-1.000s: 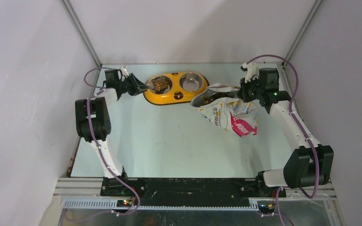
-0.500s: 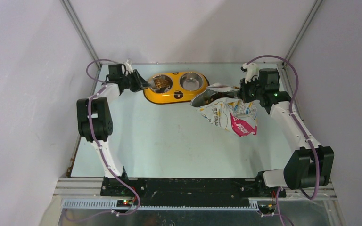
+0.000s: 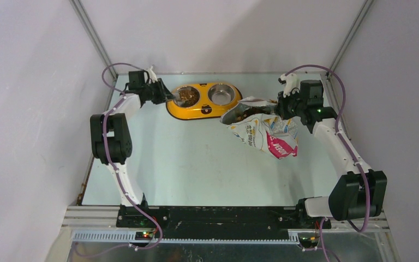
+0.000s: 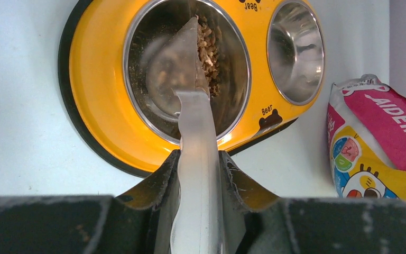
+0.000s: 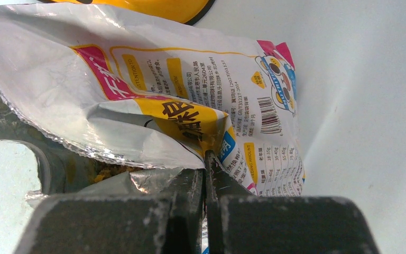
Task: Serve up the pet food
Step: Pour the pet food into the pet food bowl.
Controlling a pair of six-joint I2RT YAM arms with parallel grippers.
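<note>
My left jaws are clamped on the flat handle of the clear scoop (image 4: pixel 193 132), which runs straight out ahead of them, its long axis in line with my reach. Its bowl end hangs over the nearer steel cup (image 4: pixel 137 90) of the yellow double bowl (image 4: pixel 95 106). The scoop is rolled onto its edge, open face turned to the right of the jaws. The pet food (image 4: pixel 209 47) lies dead ahead at the scoop's far end, a brown heap in that cup just right of the scoop's raised rim. Whether any pellets are left clinging inside the scoop I cannot tell through the cloudy plastic. The second cup (image 4: pixel 295 50), ahead and to the right, looks bare. My right jaws are pinched shut on a fold of the foil bag (image 5: pixel 190 79), which spreads out ahead of and above them. From overhead its torn mouth gapes toward the double bowl, with more kibble (image 3: pixel 249 113) showing just inside, and its pink base rests on the worktop (image 3: pixel 196 164). So the left jaws are the ones beside the served food and the right ones hold the supply. I judge the tipping to be about done. Any further helping means drawing the scoop straight back along its own axis, then swinging it right toward the bag's mouth, which sits well off to that side of the left jaws.
</note>
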